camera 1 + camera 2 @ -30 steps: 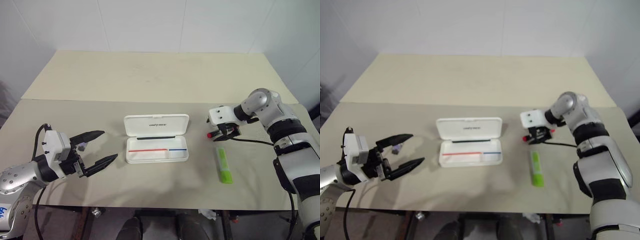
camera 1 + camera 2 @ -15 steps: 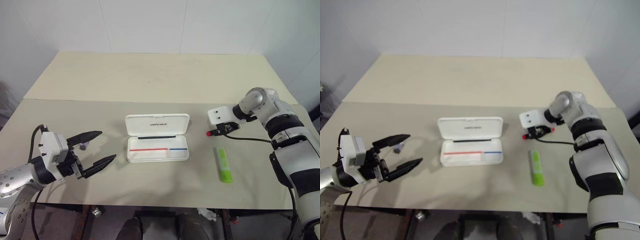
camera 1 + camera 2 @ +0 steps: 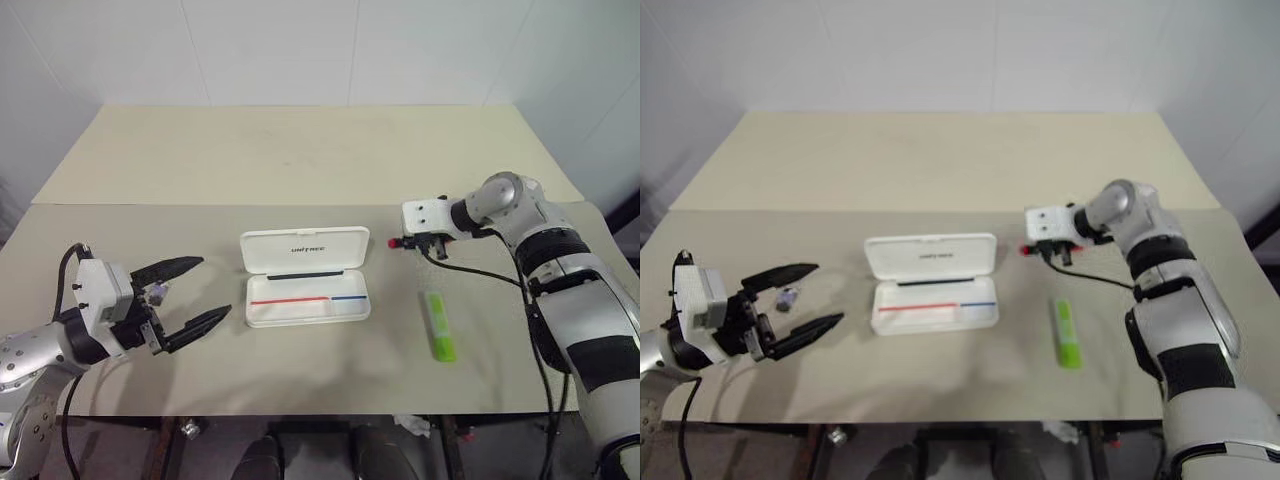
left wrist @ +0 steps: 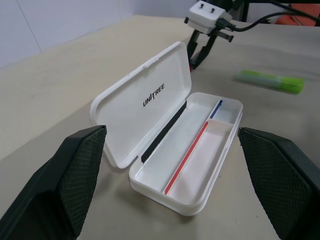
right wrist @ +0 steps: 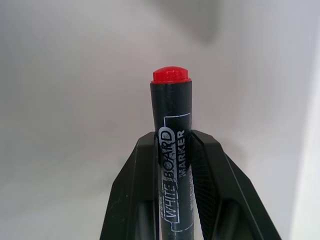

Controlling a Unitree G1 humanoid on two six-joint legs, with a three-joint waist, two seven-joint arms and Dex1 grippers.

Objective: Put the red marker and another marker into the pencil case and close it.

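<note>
Red marker lifted leftward, black barrel, red cap

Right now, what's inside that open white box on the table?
The pencil case holds no pens yet. Its tray shows a thin red-and-blue line and a divider. The red marker sits in the right claw; the green marker lies beside the case.

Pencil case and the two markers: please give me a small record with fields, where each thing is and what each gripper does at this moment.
pencil case: open on the table, lid flat behind the tray, no marker inside
red marker: pinched between the right gripper's fingers, red end sticking out past them
green marker: lying on the table, right of the case, apart from it
right gripper: shut on the red marker, right of the case
left gripper: open, holding nothing, left of the case
</note>
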